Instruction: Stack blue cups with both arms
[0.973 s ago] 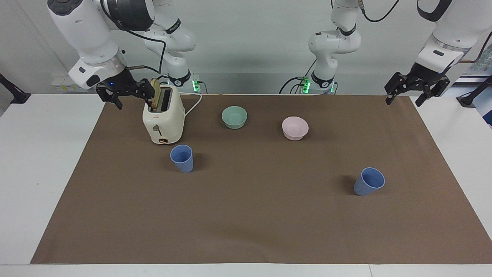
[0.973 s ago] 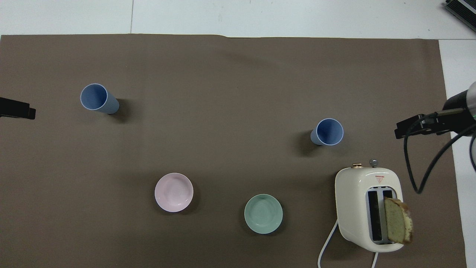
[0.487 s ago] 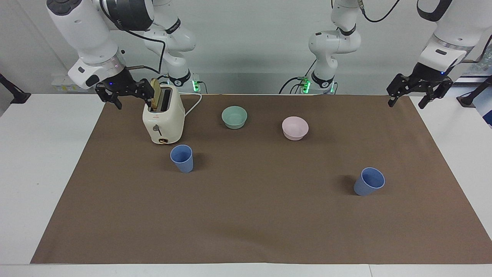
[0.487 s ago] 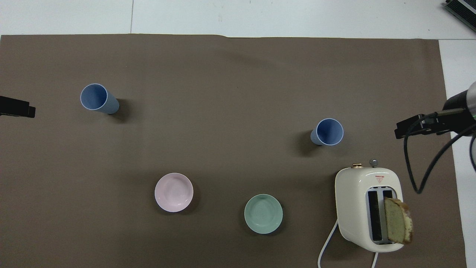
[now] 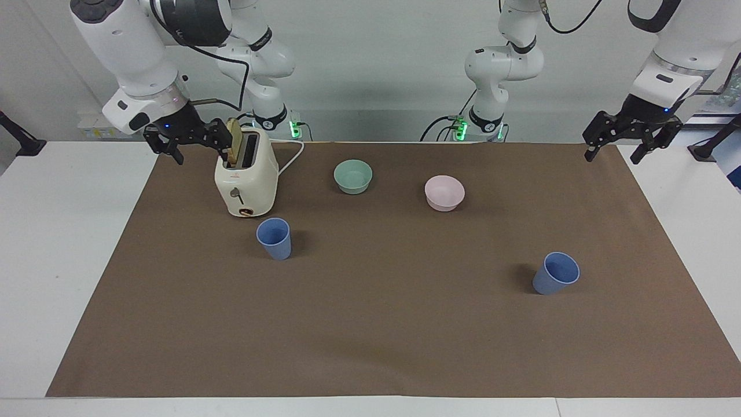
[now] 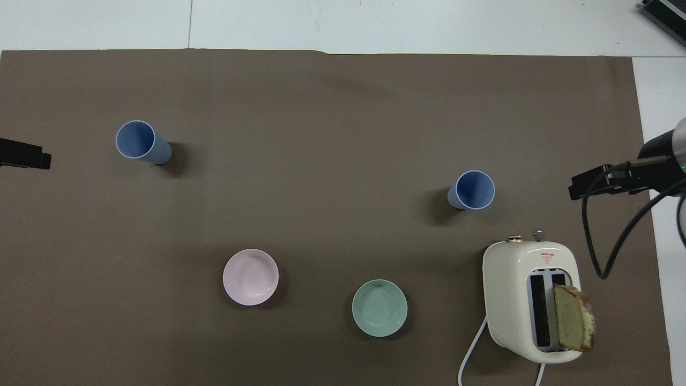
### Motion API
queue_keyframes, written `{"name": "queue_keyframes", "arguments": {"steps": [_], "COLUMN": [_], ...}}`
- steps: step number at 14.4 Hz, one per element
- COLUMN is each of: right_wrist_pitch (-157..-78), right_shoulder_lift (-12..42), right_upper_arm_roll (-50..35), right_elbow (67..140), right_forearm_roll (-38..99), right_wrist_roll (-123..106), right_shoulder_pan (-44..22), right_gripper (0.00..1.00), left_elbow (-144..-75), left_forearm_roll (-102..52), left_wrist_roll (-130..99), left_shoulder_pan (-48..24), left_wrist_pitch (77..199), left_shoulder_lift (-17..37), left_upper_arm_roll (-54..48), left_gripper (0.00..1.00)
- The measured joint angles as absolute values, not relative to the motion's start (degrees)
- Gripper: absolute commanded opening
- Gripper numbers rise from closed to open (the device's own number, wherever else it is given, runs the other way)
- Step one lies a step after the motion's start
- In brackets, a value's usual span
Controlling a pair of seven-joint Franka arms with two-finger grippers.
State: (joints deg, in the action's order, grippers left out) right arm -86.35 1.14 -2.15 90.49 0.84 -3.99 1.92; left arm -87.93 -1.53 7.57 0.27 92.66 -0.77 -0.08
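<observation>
Two blue cups stand upright and apart on the brown mat. One cup [image 5: 274,238] is just farther from the robots than the toaster, toward the right arm's end, and shows in the overhead view [image 6: 472,190]. The other cup [image 5: 556,273] stands toward the left arm's end, also seen from overhead [image 6: 140,141]. My right gripper [image 5: 197,152] is open and empty, raised beside the toaster over the mat's edge; its tip shows overhead [image 6: 589,185]. My left gripper [image 5: 612,153] is open and empty, raised over the mat's corner at its own end; its tip shows overhead [image 6: 32,159].
A cream toaster [image 5: 246,179] with a slice of bread [image 6: 573,317] in one slot stands near the right arm. A mint-green bowl [image 5: 353,176] and a pink bowl [image 5: 444,192] sit side by side, nearer to the robots than the cups.
The left gripper has shifted and turned slightly at its wrist. The right gripper, both cups and the bowls have not moved.
</observation>
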Motion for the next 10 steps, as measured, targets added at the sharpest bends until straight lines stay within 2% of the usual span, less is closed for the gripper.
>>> {"name": "queue_keyframes", "arguments": {"steps": [5, 10], "right_wrist_pitch": [-86.35, -86.35], "right_shoulder_lift": [1.14, 1.14], "right_upper_arm_roll": [-2.15, -2.15], "right_elbow": [90.49, 90.49], "right_forearm_roll": [0.84, 0.84], "right_wrist_roll": [-3.99, -3.99], "right_shoulder_pan": [1.92, 1.92], "right_gripper": [1.00, 1.00], "left_elbow": [-88.09, -88.46], "left_forearm_roll": [-1.53, -1.53], "left_wrist_roll": [8.00, 8.30], "left_shoulder_pan": [0.27, 0.27], "left_wrist_pitch": [94.16, 101.05], "left_shoulder_lift": [-0.08, 4.90], "left_upper_arm_roll": [-0.08, -0.10], "left_gripper": [1.00, 1.00]}}
